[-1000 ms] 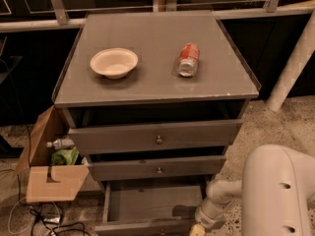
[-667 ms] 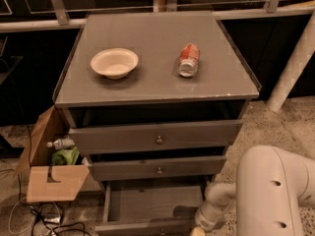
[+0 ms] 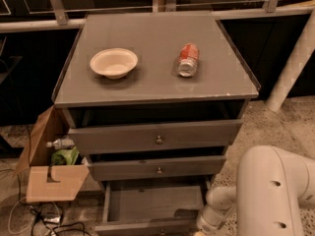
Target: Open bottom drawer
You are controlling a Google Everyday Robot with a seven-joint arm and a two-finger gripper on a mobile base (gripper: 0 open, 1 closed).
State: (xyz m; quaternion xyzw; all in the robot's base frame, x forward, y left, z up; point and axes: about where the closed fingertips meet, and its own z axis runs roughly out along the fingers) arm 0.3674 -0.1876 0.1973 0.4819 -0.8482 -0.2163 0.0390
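The grey cabinet (image 3: 157, 77) has three drawers. The bottom drawer (image 3: 155, 203) stands pulled out, its grey interior showing and its slim front (image 3: 142, 227) at the frame's lower edge. My white arm (image 3: 275, 191) comes in from the lower right. Its wrist and gripper (image 3: 201, 230) reach down beside the drawer's right front corner, mostly cut off by the frame edge.
A cream bowl (image 3: 113, 62) and a red can (image 3: 187, 59) lying on its side sit on the cabinet top. An open cardboard box (image 3: 49, 173) with a bottle and green item stands left of the cabinet, with cables (image 3: 47, 220) on the floor. A white post (image 3: 293, 63) stands at right.
The arm's large link has shifted slightly to the left. The bottom drawer stays pulled out as before.
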